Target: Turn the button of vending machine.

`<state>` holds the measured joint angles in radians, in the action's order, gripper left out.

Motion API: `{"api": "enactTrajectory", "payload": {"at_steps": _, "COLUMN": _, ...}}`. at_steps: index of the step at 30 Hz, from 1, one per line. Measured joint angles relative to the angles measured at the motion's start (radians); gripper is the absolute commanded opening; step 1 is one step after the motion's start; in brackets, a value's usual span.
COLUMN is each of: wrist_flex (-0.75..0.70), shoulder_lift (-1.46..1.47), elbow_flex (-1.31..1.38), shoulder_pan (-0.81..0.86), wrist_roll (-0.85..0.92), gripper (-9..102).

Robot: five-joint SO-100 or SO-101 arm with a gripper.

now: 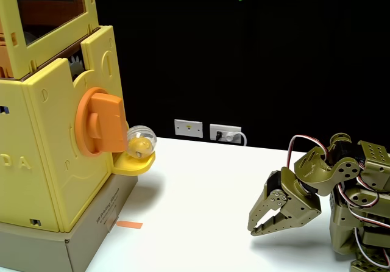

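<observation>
1. At the left of the fixed view stands the yellow vending machine (55,150) on a cardboard base (91,238). Its orange knob (100,122) juts from the side wall, with the grip bar standing roughly upright.

2. Just below and to the right of the knob, a clear capsule (141,141) with something yellow inside rests in the yellow dispensing tray (135,162). A capsule lying in the chute is what a finished turn would leave behind — though it could equally have been sitting there all along. So the scene fits either a knob already turned and let go, or one awaiting a turn; one picture does not settle which.

3. A small orange tape mark (129,225) lies on the white table (201,211) near the base.

4. At the right, the gripper (261,225) sits low over the table, the arm folded behind it. It points toward the machine, its fingers slightly parted and holding nothing.

5. Knob and claw are well apart — the knob is higher and far to the left, with bare table between them.
</observation>
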<state>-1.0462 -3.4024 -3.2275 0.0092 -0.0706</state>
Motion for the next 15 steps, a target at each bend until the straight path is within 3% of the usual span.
{"api": "enactTrajectory", "payload": {"at_steps": 15, "wrist_flex": 0.0, "shoulder_lift": 0.0, "elbow_flex": 0.0, "shoulder_pan": -0.009, "wrist_roll": 0.0, "gripper": -1}}
